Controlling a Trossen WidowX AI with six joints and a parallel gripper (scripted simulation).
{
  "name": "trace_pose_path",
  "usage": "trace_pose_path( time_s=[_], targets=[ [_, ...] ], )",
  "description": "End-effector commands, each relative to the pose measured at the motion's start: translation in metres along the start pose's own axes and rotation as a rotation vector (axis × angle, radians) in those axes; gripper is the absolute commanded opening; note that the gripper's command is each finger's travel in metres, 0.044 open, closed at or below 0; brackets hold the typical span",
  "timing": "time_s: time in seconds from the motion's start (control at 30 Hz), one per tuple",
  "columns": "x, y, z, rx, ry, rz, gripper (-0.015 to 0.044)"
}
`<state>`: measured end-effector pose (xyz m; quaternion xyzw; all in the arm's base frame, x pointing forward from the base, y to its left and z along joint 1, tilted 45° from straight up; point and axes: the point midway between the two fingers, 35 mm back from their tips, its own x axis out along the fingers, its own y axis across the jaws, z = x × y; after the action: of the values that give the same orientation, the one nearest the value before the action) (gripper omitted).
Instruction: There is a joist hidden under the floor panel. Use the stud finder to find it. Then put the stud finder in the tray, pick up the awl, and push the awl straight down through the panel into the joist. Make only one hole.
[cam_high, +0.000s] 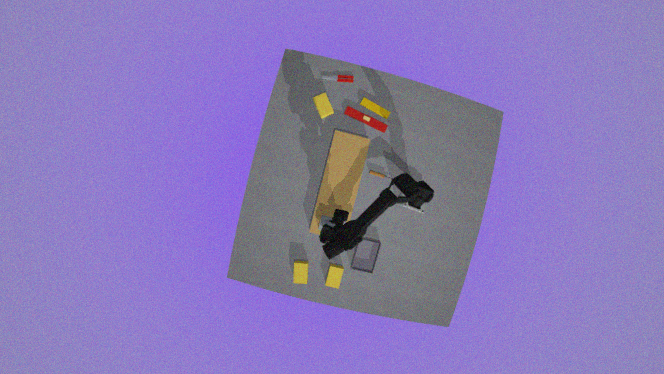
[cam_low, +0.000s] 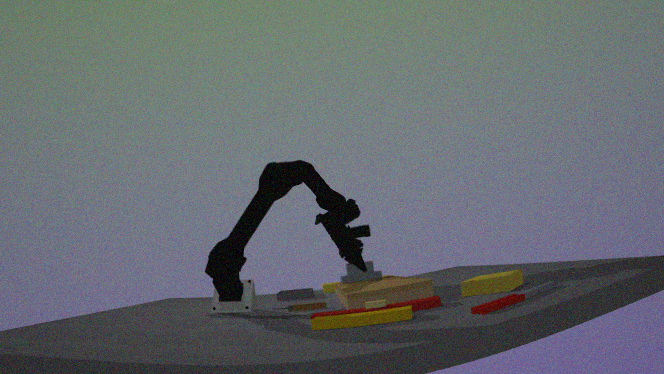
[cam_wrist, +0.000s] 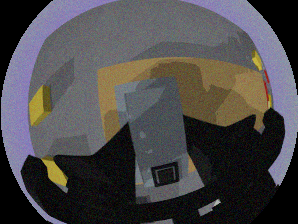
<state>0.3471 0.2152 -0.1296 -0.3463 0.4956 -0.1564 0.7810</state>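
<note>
The step in hand, as I judge it, is the search for the joist. The gripper (cam_high: 325, 223) (cam_low: 364, 270) (cam_wrist: 153, 120) has its jaws clamped on the stud finder (cam_low: 356, 273) (cam_wrist: 156, 120), a grey tool with a small dark square window near its lower end in the wrist view. The tool is at the end of the wooden floor panel (cam_high: 342, 153) (cam_low: 395, 290) (cam_wrist: 240, 90) that is nearest to the tray (cam_high: 353, 262) (cam_low: 295, 294). In the exterior view it seems to rest on the panel, but I cannot tell if the whole base is touching.

To do this well, the arm should keep the base flat and slide it slowly along the panel, with light and even pressure. If the tool tilts or lifts, the reading may be false. The window looks dark now, so I cannot say that a joist is found. When a signal comes, it is wise to pass over the place from both sides and take the middle between the two edges, because only one hole is allowed. Near the panel end, the base could slip over the edge.

The tray waits beside the panel. The awl (cam_high: 377, 174) (cam_low: 307, 306), with its orange-brown handle, lies on the table (cam_high: 440, 260) (cam_low: 125, 335) (cam_wrist: 125, 35) at the panel's long side, for later use.
</note>
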Motion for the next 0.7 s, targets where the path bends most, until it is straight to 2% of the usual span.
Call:
trace_pose_path(
  time_s=[0.0, 0.67],
  targets=[
    [0.000, 0.001, 0.000, 0.001, 0.001, 0.002, 0.0000],
    [0.001, -0.058, 0.000, -0.001, 0.002, -0.001, 0.0000]
  ],
)
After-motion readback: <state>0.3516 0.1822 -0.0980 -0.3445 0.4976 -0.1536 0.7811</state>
